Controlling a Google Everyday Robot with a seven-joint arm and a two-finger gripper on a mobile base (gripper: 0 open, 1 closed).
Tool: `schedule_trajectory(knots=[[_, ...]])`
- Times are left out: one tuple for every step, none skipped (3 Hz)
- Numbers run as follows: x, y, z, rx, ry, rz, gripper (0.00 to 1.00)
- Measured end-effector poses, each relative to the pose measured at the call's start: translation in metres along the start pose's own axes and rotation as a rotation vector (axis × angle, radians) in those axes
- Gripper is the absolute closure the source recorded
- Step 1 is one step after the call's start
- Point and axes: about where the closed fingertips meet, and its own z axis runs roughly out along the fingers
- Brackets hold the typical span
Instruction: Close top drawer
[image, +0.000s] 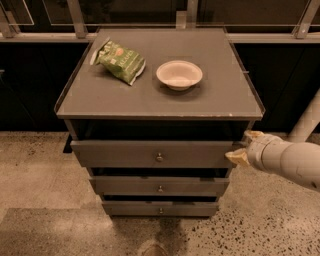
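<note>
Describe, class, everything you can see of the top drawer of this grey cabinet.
The top drawer is dark grey and looks like wood. Its front is the widest and tallest of the three, with one small round metal knob centred on it. It stands partly pulled out and level, leaving a dark gap beneath the cabinet top. The gripper sits at the drawer's right end with its fingers apart; whether it touches the drawer cannot be told.

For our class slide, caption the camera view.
Robot claw at the right end of the open top drawer; green bag and bowl on top.
</note>
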Motion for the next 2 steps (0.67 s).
schedule_trajectory(knots=[[0.0000, 0.0000, 0.0000, 0.000, 0.000, 0.000, 0.00], [0.0000, 0.0000, 0.0000, 0.000, 0.000, 0.000, 0.00]])
